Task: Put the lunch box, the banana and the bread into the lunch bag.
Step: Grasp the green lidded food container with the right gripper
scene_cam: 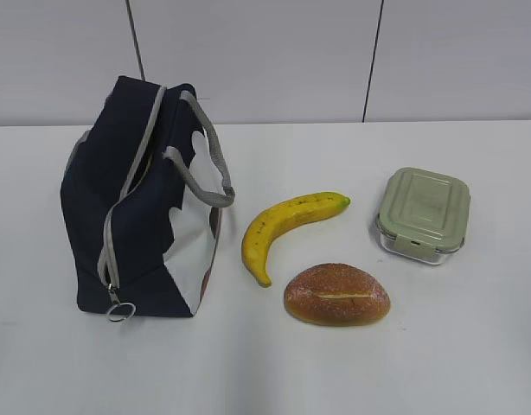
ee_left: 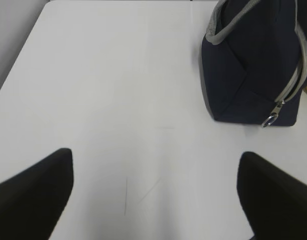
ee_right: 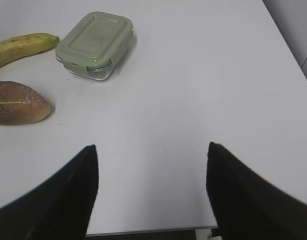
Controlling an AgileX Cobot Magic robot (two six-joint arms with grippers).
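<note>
White tabletop [scene_cam: 473, 363] carries everything. Your lunch bag [scene_cam: 136, 199] stands at nine o'clock, its zipper open; the banana [scene_cam: 283, 229], bread [scene_cam: 336, 295] and lunch box [scene_cam: 423, 213] lie loose toward three. Left tool [ee_left: 153, 192] and right tool [ee_right: 151, 187] hover with fingers apart, holding nothing. No step has started; you'd likely open the bag wider first.

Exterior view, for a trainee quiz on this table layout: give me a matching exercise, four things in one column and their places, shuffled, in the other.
Things:
1. lunch bag
2. banana
3. bread
4. lunch box

Places:
A. farthest right on the table
B. nearest the camera, in front of the banana
C. far left, standing upright
D. middle, between bag and box

Pairs: 1-C, 2-D, 3-B, 4-A
</note>
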